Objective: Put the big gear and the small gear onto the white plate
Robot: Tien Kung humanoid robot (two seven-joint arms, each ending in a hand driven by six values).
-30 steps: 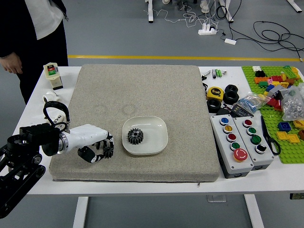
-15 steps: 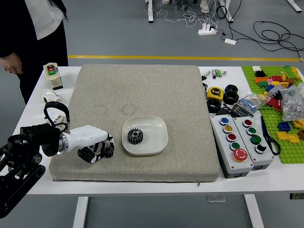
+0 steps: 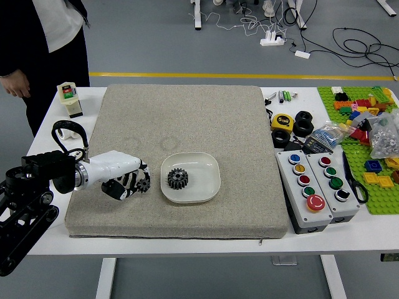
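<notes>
Table (image 3: 53, 246): carried a grey mat (image 3: 212, 118)
White plate (image 3: 202, 180): sat toward the mat's near edge
Big gear (image 3: 177, 179): lay inside the plate's left rim
Left hand (image 3: 123, 179): was clamped on the small gear (image 3: 143, 185), left of the plate
Person (image 3: 53, 31): stood by the table's far left corner, hand (image 3: 14, 82) lowered

Inspected: white table (image 3: 249, 247). Found directly on top: large grey-beige mat (image 3: 187, 118), flat, short of the near edge. To the left, white container (image 3: 68, 96) with green-and-red label. To the right, yellow tape measure (image 3: 282, 122), black rings (image 3: 303, 128), two button boxes (image 3: 305, 185) side by side, green studded baseplate (image 3: 383, 204).
</notes>
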